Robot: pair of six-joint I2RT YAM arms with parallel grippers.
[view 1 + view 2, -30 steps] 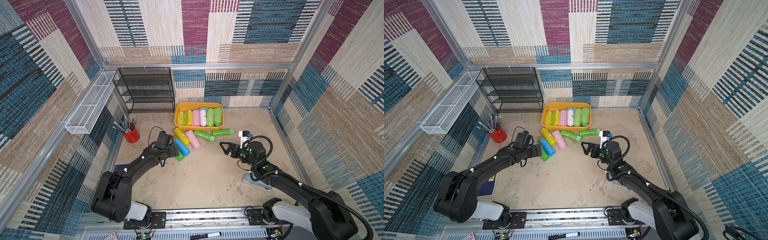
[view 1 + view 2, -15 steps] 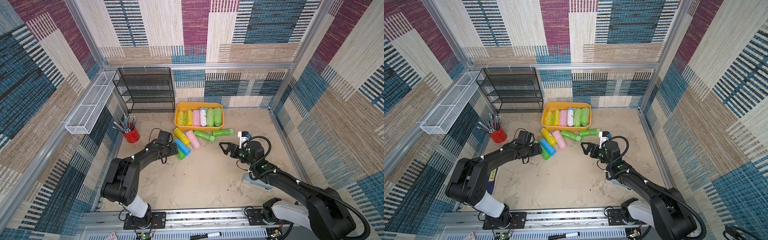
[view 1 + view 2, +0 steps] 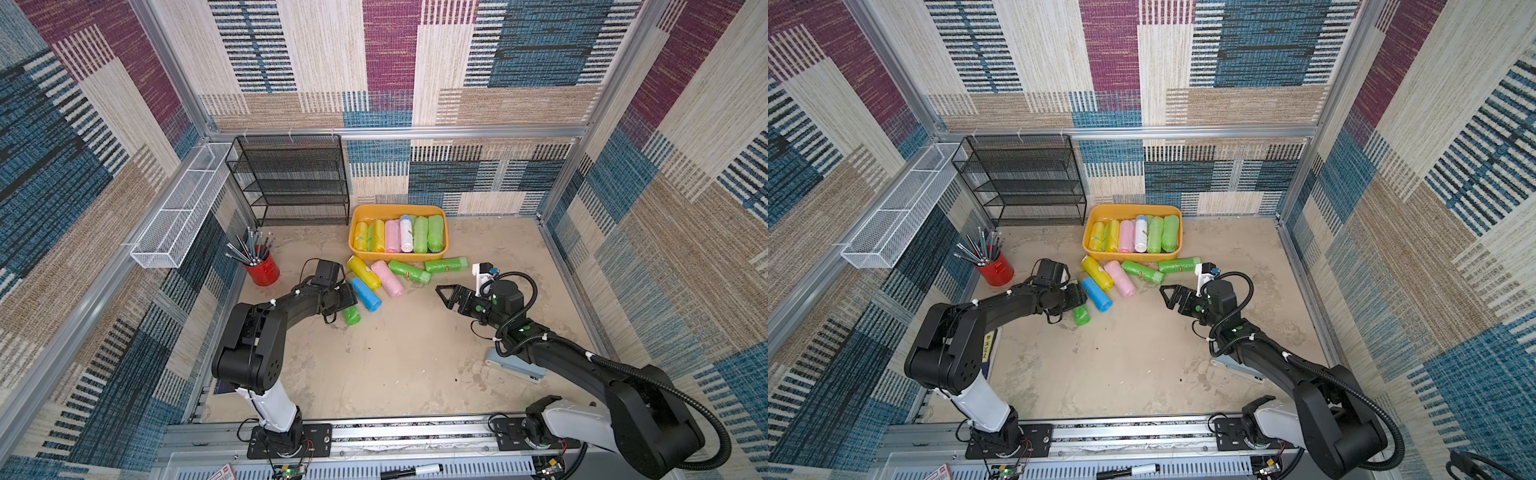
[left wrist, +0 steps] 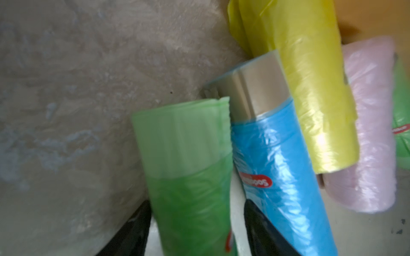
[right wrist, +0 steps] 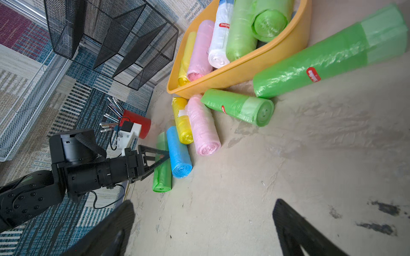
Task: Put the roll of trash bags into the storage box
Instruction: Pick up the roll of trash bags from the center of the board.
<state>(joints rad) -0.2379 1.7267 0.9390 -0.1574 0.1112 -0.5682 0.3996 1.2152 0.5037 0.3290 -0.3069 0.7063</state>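
- Matte black jointed left arm (image 3: 291,301) and right arm (image 3: 573,353), each with a white plastic link (image 3: 272,405) nearest the silver base rail (image 3: 415,432).
- On the right arm, a black ribbed cable hose (image 3: 706,419).
- Black triangular-frame fingers (image 5: 288,221) on the right gripper (image 5: 203,201).

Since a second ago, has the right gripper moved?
No. The right gripper holds the same spot relative to the storage box, jaws open.

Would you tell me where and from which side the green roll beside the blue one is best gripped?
I'd grip the green roll across its middle, from above, jaws square to its length. It lies flat on the floor with the blue roll close along one side, so one jaw must slip between them. The left gripper has a finger on each side.
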